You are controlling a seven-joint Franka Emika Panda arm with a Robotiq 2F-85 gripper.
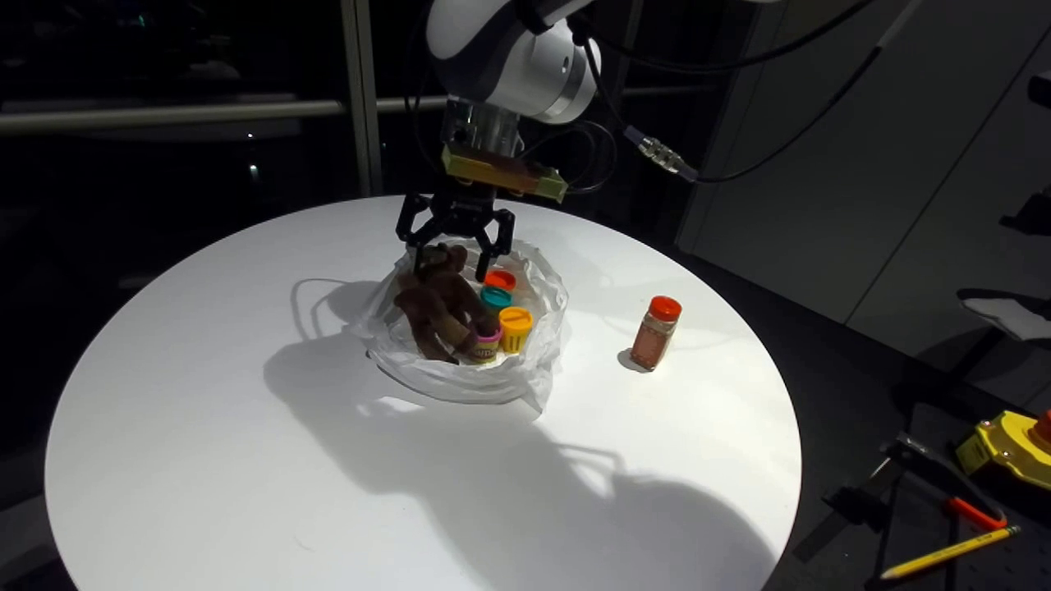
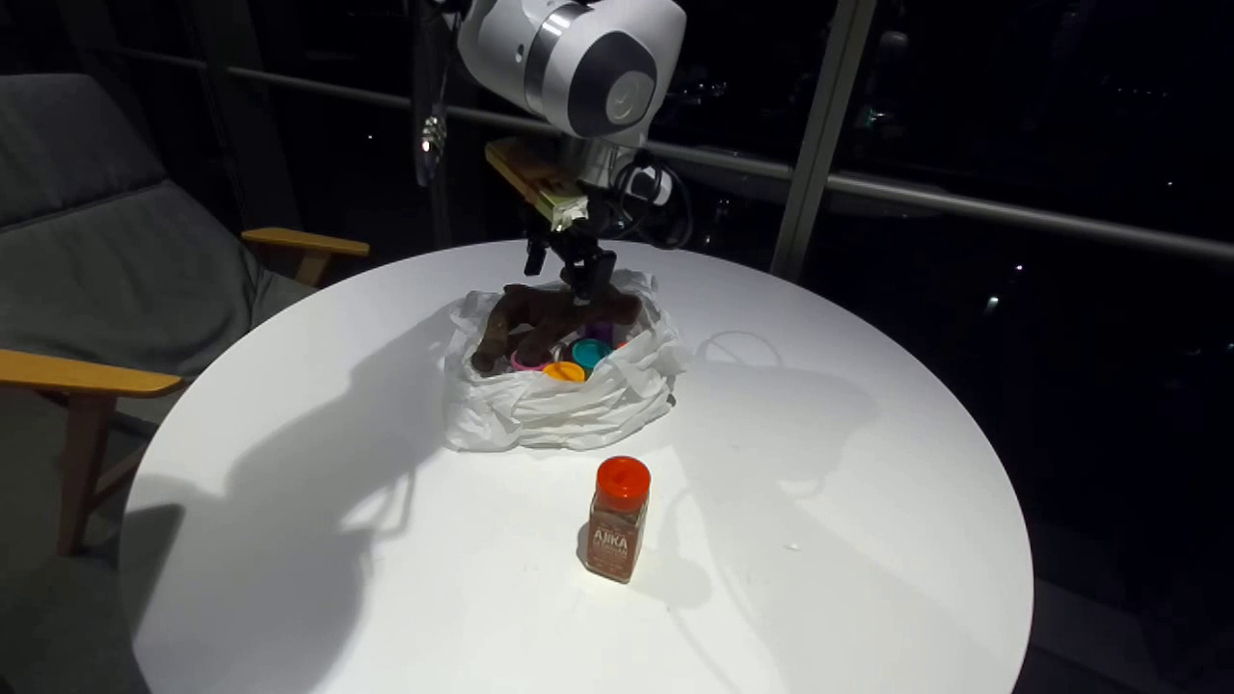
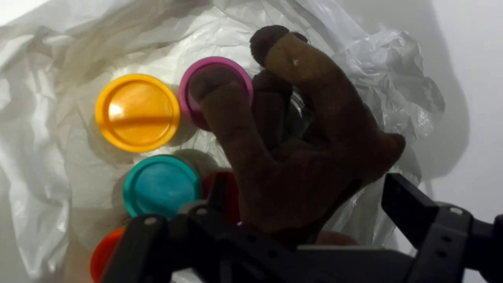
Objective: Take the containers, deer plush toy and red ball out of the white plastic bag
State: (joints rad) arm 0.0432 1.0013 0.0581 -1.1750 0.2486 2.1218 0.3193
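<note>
The white plastic bag (image 1: 460, 386) stands wide at the mouth on the table. Inside, the brown deer plush toy (image 3: 290, 184) lies across several containers. Their lids show orange (image 3: 137, 114), teal (image 3: 162, 186), pink (image 3: 244, 76) and red-orange (image 3: 103, 253); one pink lid is partly covered by a leg. My gripper (image 1: 450, 269) points down into the bag, open, its fingers spread on either side of the deer's body without closing on it. In the wrist view a dark red thing (image 3: 232, 198) shows behind a finger; whether it is the red ball, I cannot tell.
A spice jar with a red lid (image 2: 617, 530) stands upright on the round white table (image 1: 246, 460), apart from the bag. A grey armchair (image 2: 106, 193) is beside the table. Crumpled film (image 3: 393, 78) rises around the contents.
</note>
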